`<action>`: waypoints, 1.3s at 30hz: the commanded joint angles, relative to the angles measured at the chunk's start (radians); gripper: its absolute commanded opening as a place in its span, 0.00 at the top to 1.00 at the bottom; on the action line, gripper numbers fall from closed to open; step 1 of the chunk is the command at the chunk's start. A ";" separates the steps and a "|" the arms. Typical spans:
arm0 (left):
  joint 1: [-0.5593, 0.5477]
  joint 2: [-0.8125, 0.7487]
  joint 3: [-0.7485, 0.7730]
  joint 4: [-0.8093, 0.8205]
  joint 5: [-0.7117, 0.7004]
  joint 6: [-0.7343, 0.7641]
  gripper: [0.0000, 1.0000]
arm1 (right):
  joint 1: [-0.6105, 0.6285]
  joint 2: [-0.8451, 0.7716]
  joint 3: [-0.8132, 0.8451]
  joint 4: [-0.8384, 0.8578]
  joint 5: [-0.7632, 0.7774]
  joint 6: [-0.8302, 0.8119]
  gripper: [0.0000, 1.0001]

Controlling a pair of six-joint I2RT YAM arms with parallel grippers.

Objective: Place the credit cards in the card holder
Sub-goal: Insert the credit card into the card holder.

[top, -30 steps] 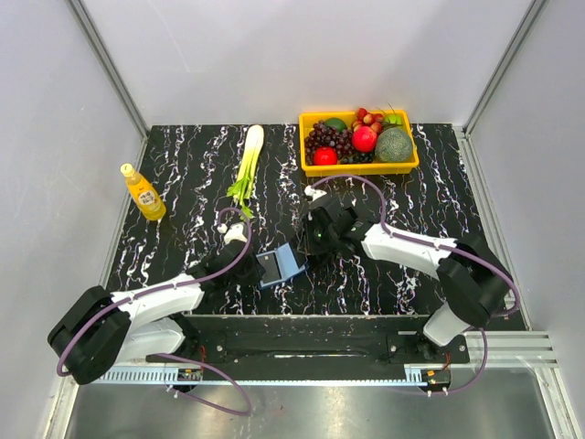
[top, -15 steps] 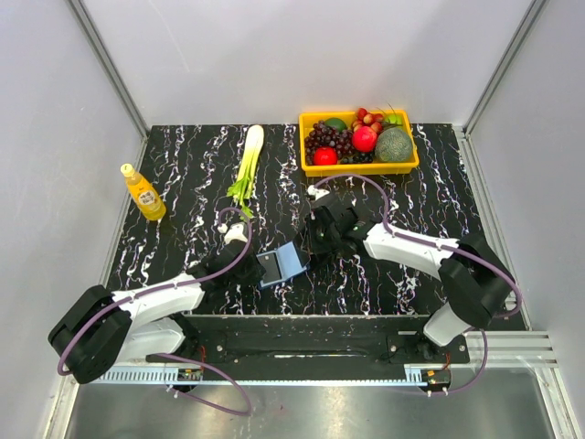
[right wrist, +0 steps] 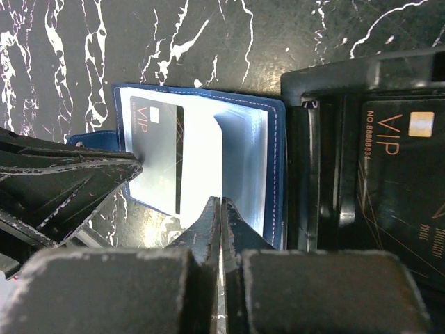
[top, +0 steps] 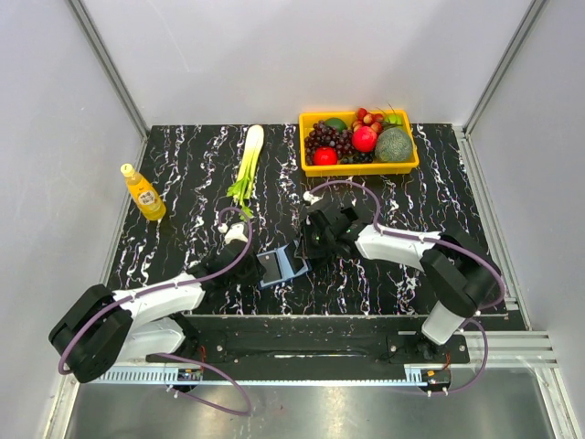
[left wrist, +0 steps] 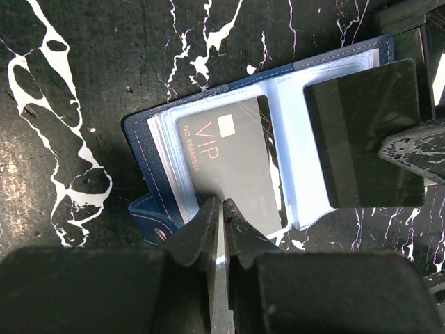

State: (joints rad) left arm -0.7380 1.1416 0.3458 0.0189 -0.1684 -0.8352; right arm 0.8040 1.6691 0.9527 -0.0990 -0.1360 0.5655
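The navy card holder (left wrist: pixel 139 149) lies open on the black marble table, its paler blue clear sleeves showing. A black VIP credit card (left wrist: pixel 229 160) sits in its left sleeve. My left gripper (left wrist: pixel 221 203) is shut on the holder's near sleeve edge, pinning it. My right gripper (right wrist: pixel 221 202) is shut on a second black credit card (left wrist: pixel 354 132), held over the holder's right half; from the right wrist it shows edge-on. Another VIP card (right wrist: pixel 403 188) lies in the black tray (right wrist: pixel 327 174) just right of the holder. In the top view, holder (top: pixel 279 265) lies between both grippers.
A yellow basket (top: pixel 361 168) of fruit stands at the back right. A leek (top: pixel 247 165) lies at the back middle. An orange juice bottle (top: pixel 143 193) stands at the left. The right arm covers most of the black tray in the top view.
My right arm has shifted slightly left, bringing its card closer over the open holder. The left arm and the holder have stayed put.
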 commanded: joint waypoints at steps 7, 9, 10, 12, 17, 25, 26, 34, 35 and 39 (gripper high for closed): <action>0.003 -0.002 0.002 0.006 -0.023 0.005 0.89 | -0.005 -0.086 0.046 -0.074 0.090 -0.056 1.00; 0.005 0.001 0.002 0.006 -0.022 0.005 0.89 | -0.014 -0.112 0.055 -0.100 0.105 -0.078 1.00; 0.005 0.004 0.002 0.007 -0.020 0.005 0.89 | -0.019 -0.121 0.055 -0.110 0.104 -0.084 1.00; 0.005 0.004 0.002 0.009 -0.017 0.007 0.89 | -0.023 -0.135 0.055 -0.117 0.105 -0.087 1.00; 0.003 -0.003 0.005 0.006 -0.019 0.008 0.89 | -0.031 -0.137 0.032 -0.122 0.099 -0.090 1.00; 0.005 0.000 0.004 0.010 -0.014 0.007 0.89 | -0.034 -0.121 0.024 -0.113 0.070 -0.085 1.00; 0.003 0.001 0.005 0.010 -0.014 0.007 0.89 | -0.034 -0.120 0.024 -0.107 0.067 -0.082 1.00; 0.005 -0.006 0.007 0.003 -0.020 0.008 0.89 | -0.035 -0.207 0.043 -0.105 0.066 -0.058 1.00; 0.003 -0.005 0.007 0.004 -0.020 0.008 0.89 | -0.035 -0.207 0.044 -0.104 0.052 -0.056 1.00; 0.003 0.001 0.013 0.006 -0.017 0.010 0.89 | -0.035 -0.186 0.031 -0.090 0.036 -0.044 1.00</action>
State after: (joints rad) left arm -0.7376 1.1416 0.3458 0.0185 -0.1688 -0.8352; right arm 0.7765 1.4960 0.9665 -0.2253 -0.0746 0.5022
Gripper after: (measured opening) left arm 0.111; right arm 0.010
